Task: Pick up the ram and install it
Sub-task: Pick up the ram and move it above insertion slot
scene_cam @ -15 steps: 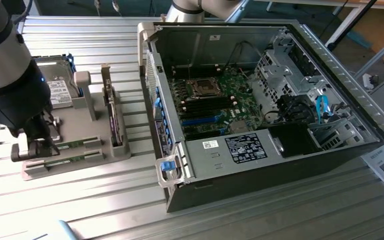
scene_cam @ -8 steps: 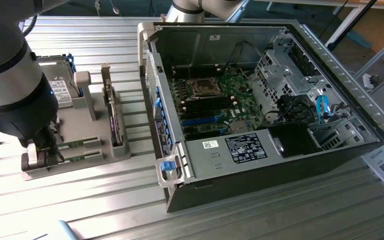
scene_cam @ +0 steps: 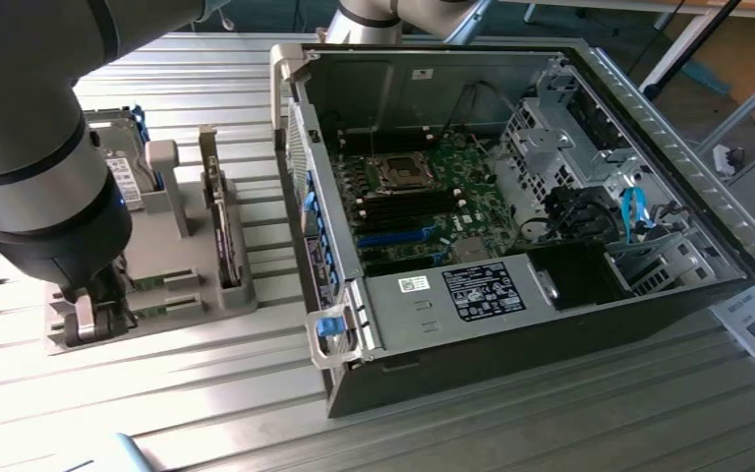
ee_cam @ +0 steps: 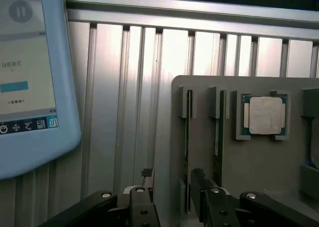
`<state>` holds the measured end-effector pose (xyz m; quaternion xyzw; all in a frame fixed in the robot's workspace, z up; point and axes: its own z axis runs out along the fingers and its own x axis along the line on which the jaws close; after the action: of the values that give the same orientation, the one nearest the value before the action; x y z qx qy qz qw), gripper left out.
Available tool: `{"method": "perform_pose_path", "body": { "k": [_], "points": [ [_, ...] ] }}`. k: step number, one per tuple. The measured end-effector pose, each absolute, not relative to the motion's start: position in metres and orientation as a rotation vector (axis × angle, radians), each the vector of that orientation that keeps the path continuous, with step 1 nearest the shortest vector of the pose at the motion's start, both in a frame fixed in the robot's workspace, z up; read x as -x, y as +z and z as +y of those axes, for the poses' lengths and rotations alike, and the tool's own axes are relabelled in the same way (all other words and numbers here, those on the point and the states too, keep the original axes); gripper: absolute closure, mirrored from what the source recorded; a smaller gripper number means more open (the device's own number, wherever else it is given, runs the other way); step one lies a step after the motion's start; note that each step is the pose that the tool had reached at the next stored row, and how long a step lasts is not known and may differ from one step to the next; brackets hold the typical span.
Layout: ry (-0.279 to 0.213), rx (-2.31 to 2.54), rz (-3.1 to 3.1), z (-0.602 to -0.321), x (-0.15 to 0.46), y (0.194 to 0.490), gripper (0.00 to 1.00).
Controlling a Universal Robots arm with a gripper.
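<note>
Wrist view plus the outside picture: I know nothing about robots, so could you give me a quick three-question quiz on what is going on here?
1. Fill in: the square silver chip lies in a recess of the grey ____.
2. True or false: the ram is already fitted inside the computer case.
3. Pick one. The tool is: A) open, with a finger on either side of the ram; B) shut on the square silver chip; C) shut on a blue cable.

Key
1. holder
2. False: the ram stands on edge in a slot of the holder.
3. A
</note>
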<state>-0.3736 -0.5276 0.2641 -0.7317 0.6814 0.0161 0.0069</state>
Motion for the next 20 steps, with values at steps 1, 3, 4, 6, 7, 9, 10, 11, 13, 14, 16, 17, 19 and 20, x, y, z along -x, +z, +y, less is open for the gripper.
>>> {"method": "perform_pose_path", "body": {
  "k": [1, 3, 4, 6, 7, 9, 10, 11, 13, 14, 16, 17, 19, 20],
  "points": [
    [0.052, 2.291, 2.13, -0.528, 0.373, 0.262, 0.58],
    [0.053, 2.295, 2.127, -0.528, 0.373, 0.258, 0.58],
    [0.053, 2.297, 2.124, -0.528, 0.373, 0.255, 0.58],
    [0.053, 2.301, 2.12, -0.528, 0.373, 0.25, 0.58],
    [0.053, 2.303, 2.119, -0.528, 0.373, 0.248, 0.58],
    [0.053, 2.304, 2.117, -0.527, 0.373, 0.241, 0.58],
    [0.053, 2.305, 2.116, -0.526, 0.373, 0.239, 0.58],
    [0.053, 2.305, 2.116, -0.526, 0.373, 0.237, 0.58],
    [0.053, 2.306, 2.116, -0.524, 0.373, 0.232, 0.58],
    [0.053, 2.306, 2.115, -0.523, 0.373, 0.23, 0.58],
    [0.053, 2.307, 2.115, -0.52, 0.373, 0.227, 0.58],
    [0.053, 2.307, 2.115, -0.518, 0.373, 0.225, 0.58],
    [0.053, 2.307, 2.114, -0.512, 0.373, 0.221, 0.58],
    [0.053, 2.307, 2.114, -0.511, 0.373, 0.22, 0.58]
  ]
}}
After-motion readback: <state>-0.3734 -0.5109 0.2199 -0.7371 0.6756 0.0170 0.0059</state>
